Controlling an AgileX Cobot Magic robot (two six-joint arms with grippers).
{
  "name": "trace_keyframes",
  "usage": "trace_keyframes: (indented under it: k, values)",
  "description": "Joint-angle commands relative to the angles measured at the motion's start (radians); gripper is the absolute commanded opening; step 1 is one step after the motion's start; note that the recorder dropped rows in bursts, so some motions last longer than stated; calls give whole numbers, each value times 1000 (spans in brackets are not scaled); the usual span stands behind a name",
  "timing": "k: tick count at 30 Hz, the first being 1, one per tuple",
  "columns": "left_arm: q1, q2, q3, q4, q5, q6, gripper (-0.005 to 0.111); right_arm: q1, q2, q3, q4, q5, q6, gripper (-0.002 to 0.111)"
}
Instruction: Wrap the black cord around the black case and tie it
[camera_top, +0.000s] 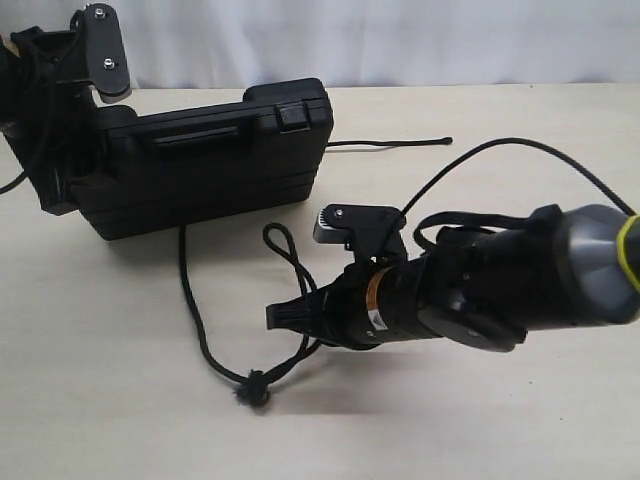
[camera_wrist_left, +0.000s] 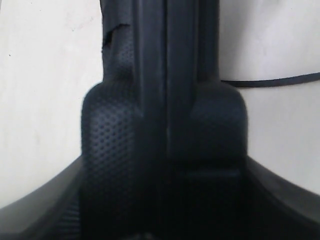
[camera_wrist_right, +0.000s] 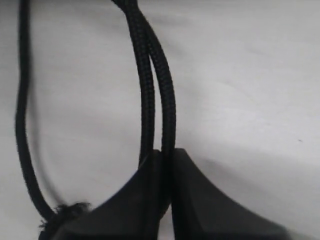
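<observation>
One black case (camera_top: 210, 160) grasped by left end effector (camera_top: 70, 170), one black cord (camera_wrist_right: 167, 100) clenched by right end effector (camera_top: 280, 315)

**Case on edge, cord trailing below**

The black case (camera_top: 210, 165), ribbed and closed, stands on its long edge, handle side up. The black cord (camera_top: 185, 290) runs out from beneath it, curves to a frayed knot, then doubles back in a loop. Its small knotted tip lies beyond the case's right end.

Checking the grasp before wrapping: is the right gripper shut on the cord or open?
Shut on the black cord: the right wrist view shows two strands pinched between the right gripper's closed jaws.
</observation>
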Motion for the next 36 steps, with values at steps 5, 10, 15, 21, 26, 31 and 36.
trace_keyframes:
  k: [5,10,15,21,26,31,36]
  values:
    - [0,5,0,-7,-4,-11,0,1,-37,42,-19,-301,3,5]
    - [0,5,0,16,-4,-11,0,1,-40,42,-19,-327,-18,5]
    - [0,5,9,21,-15,20,0,1,-70,42,-31,-324,-64,5]
    - [0,5,89,37,-75,156,0,1,-130,58,-31,-314,-85,5]
    - [0,-8,89,10,-75,156,0,1,-118,56,10,-334,-85,5]
    - [0,-26,89,0,-77,156,0,1,-110,30,12,-350,-3,5]
    - [0,-26,89,-34,-77,156,0,1,-87,16,12,-359,108,5]
